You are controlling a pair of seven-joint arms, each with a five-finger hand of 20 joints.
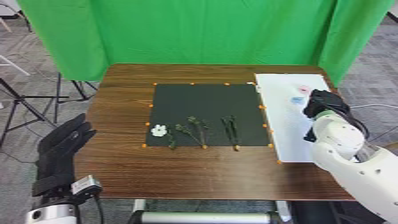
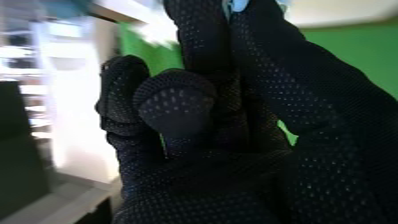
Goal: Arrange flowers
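In the head view my right hand (image 1: 326, 101) is over the white board at the right, beside a light blue flower (image 1: 298, 100). A pale pink flower (image 1: 305, 89) lies a little beyond it. The right wrist view shows my right hand (image 2: 204, 165) with some fingers curled, and a bit of the light blue flower (image 2: 238, 5) showing at its fingertips. On the black mat (image 1: 204, 102) are a white flower (image 1: 159, 130) and several green stems (image 1: 200, 131) near its front edge. My left hand (image 1: 62, 147) stands open off the table's left side, away from the flowers.
The brown table (image 1: 204, 172) extends around the mat and the white board (image 1: 289, 135). Small orange markers line the mat and board. A green curtain (image 1: 213, 32) hangs behind the table, and a tripod (image 1: 40, 97) stands on the floor at the left.
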